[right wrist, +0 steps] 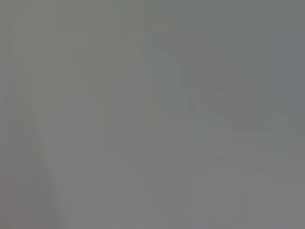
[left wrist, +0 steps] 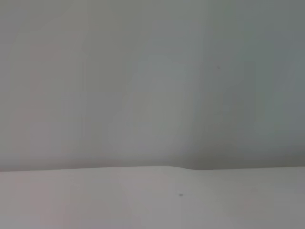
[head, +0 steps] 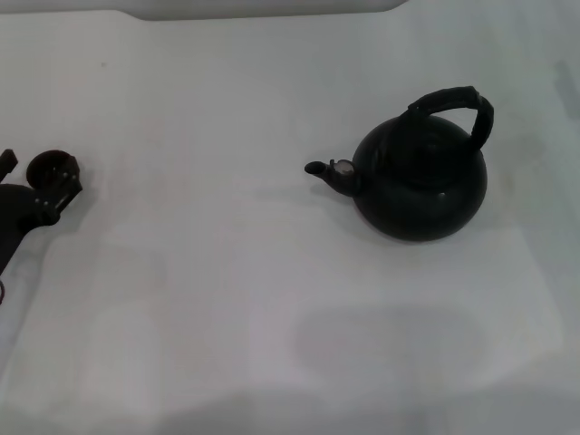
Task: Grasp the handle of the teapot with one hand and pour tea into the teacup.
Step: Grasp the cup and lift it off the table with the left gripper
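Head view: teapot (head: 420, 181) sits upright on the white table (head: 227, 299), right of centre and twd the far side. Round black body, spout (head: 328, 172) pointing to robot's left w/ a small silvery cap on it. Handle (head: 453, 107) arches over the top, thick, black, ribbed; nothing touching it. No gripper near the pot.

Teacup (head: 50, 168) is far over on the left edge of the table, well apart from the pot. It's tiny, dark, round, seen from above. Can't tell if there's any tea in it; inside just reads dark.

Left gripper (head: 45, 195) is at the left edge too, right at the cup. Dark fingers (head: 62, 192) stand on either side of the cup, touching or nearly so. They're wide open and haven't got hold of the cup. It's black on black, and part of the arm is cut off by the frame edge.

Right gripper isn't seen in any view. Right wrist view gives only a plain grey surface, nothing to make out.

Left wrist view: a pale wall above, the white table edge below, w/ a tiny dark speck (left wrist: 180, 194) on the surface. No cup, no pot, no fingers in it.
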Robot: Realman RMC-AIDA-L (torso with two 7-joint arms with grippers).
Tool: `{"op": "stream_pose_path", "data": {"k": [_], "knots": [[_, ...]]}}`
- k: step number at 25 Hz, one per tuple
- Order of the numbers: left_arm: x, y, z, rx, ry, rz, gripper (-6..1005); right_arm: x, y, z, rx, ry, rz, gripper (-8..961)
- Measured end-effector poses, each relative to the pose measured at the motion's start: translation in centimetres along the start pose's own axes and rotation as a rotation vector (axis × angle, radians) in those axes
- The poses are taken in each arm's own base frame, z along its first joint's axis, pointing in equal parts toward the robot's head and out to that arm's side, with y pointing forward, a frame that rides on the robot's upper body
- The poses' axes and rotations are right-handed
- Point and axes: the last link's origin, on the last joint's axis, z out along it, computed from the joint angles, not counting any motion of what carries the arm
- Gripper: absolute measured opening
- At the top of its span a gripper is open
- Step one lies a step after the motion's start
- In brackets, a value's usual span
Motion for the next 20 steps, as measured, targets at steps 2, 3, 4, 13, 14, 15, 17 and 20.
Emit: {"op": "stream_pose_path", "data": {"k": [2, 3, 4, 13, 14, 15, 17, 20], "knots": [[-0.01, -0.06, -0.02, 0.001, -0.001, 0.0, 889, 0.03, 0.0, -0.06, 0.001, 0.001, 0.001, 688], [-0.04, -0.09, -0.04, 0.003, -0.003, 0.0, 889, 0.04, -0.01, -0.09, 0.001, 0.0, 0.001, 688], [-0.04, -0.11, -0.06, 0.003, -0.003, 0.0, 889, 0.03, -0.01, -0.11, 0.001, -0.001, 0.002, 688], [-0.17, -0.1, 0.41, 0.001, -0.028, 0.007, 890, -0.05, 0.06, -0.05, -0.003, -0.005, 0.004, 689], [-0.14, -0.08, 0.47, 0.0, -0.028, 0.008, 890, -0.05, 0.08, -0.03, -0.004, -0.005, 0.004, 689], [-0.12, -0.07, 0.51, -0.002, -0.028, 0.01, 889, -0.05, 0.09, -0.03, -0.004, -0.005, 0.004, 689], [-0.13, -0.03, 0.65, -0.008, -0.034, 0.015, 889, -0.03, 0.13, -0.01, -0.004, -0.006, 0.005, 689], [-0.14, -0.03, 0.67, -0.008, -0.036, 0.015, 887, -0.04, 0.16, 0.01, -0.005, -0.007, 0.005, 688]]}}
